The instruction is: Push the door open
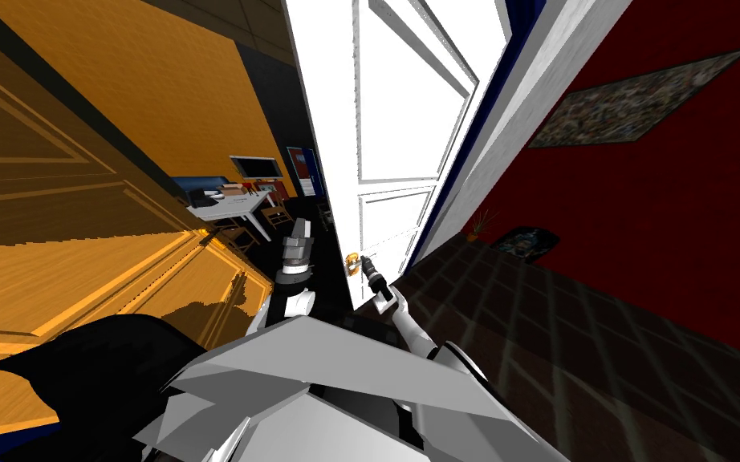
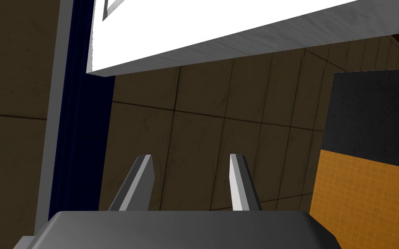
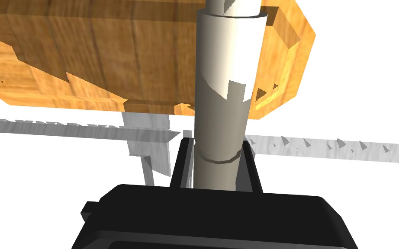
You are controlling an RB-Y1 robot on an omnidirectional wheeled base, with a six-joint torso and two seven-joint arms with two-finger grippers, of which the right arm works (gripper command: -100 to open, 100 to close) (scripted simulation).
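Right end effector (image 3: 216, 142) is pinching the door handle (image 3: 222, 86), a pale cylindrical bar, with both fingers (image 3: 180, 164) pressing on its sides. The handle is projecting from an orange wood-grain backplate (image 3: 86, 65) that's sitting on the white door (image 1: 396, 120). The door is standing ajar straight ahead, seen at a slant, and the right arm is reaching to the handle at its free edge. A red wall (image 1: 641, 241) is running along the right side. Left end effector (image 2: 191, 158) is hanging in the gap left of the door, fingers spread and holding nothing. It's facing brown floor tiles (image 2: 194, 121) near the door's grey edge. Through the gap, a white worktop (image 1: 232, 204) is showing in the room beyond.
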